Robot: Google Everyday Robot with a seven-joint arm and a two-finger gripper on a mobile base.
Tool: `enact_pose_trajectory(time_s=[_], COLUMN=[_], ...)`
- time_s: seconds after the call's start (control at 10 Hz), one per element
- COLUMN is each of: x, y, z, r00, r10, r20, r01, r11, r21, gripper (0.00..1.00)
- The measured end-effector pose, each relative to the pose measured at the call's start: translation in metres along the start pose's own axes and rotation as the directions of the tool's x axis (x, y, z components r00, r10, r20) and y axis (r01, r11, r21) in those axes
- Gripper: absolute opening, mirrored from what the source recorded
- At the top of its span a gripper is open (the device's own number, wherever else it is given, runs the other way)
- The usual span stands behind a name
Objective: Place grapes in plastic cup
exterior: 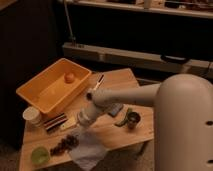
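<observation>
The grapes (65, 144), a small dark red-purple bunch, lie on the wooden table (116, 134) near its front left. The plastic cup (40, 155), low and translucent light green, stands just left of them at the front left corner and looks empty. My gripper (76, 133) hangs at the end of the pale arm that reaches in from the right. It is just above and to the right of the grapes, pointing down-left at them. The arm's wrist hides its tip.
A yellow bin (39, 97) with an orange (69, 78) fills the back left. A white ridged cup (33, 115) and a dark striped packet (55, 122) sit in front of it. A white napkin (91, 151) lies right of the grapes. A dark metal cup (133, 120) stands at the right.
</observation>
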Motion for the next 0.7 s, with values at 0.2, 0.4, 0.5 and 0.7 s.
enact_pose_trajectory(time_s=[0.2, 0.4, 0.5, 0.7], x=[0.003, 0.006, 0.008, 0.012], y=[0.006, 0.012, 0.015, 0.018], z=[0.01, 0.018, 0.022, 0.032], r00=[0.999, 0.996, 0.994, 0.989], r10=[-0.028, -0.053, -0.069, -0.092], r20=[-0.036, -0.066, -0.082, -0.112], r01=[0.027, 0.05, 0.066, 0.086], r11=[0.999, 0.998, 0.997, 0.994], r21=[-0.022, -0.04, -0.049, -0.06], gripper=[0.8, 0.8, 0.8, 0.72])
